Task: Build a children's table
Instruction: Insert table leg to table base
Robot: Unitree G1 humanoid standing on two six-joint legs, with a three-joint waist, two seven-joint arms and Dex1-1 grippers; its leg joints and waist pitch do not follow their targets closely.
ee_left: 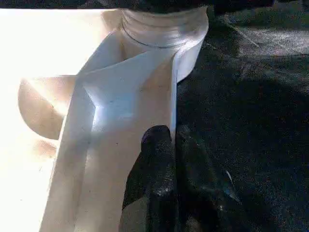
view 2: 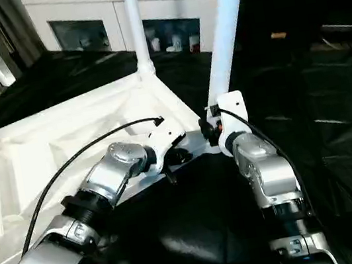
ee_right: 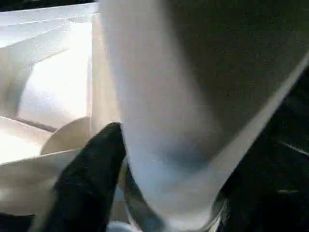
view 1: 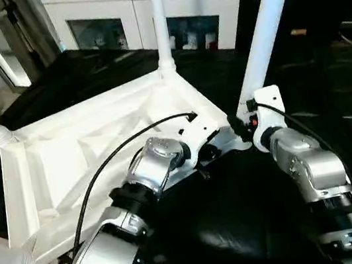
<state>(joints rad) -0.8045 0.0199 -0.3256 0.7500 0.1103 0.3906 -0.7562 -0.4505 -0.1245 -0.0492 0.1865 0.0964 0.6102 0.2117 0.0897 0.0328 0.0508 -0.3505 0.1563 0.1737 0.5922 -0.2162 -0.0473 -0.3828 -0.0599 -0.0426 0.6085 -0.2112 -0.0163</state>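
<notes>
Both grippers at the near corner of the upturned children's table (view 1: pixel 98 151)

Left gripper (ee_left: pixel 166 145) pinched together against the top's near edge rim; right gripper (ee_right: pixel 145 164) spread around the near-corner leg (view 1: pixel 267 30) base (one black finger (ee_right: pixel 91 169) visible beside it); table lies underside-up on black cloth (view 1: pixel 232 230), white cabinet (view 1: pixel 143 10) beyond.

light: bright on the white table top (view 1: pixel 67 162), dim over the black cloth (view 1: pixel 242 208) | glare: underside washed out in left wrist view | sheen: pale streaks on the cloth | blur: near leg (ee_right: pixel 164 96) soft in right wrist view
</notes>
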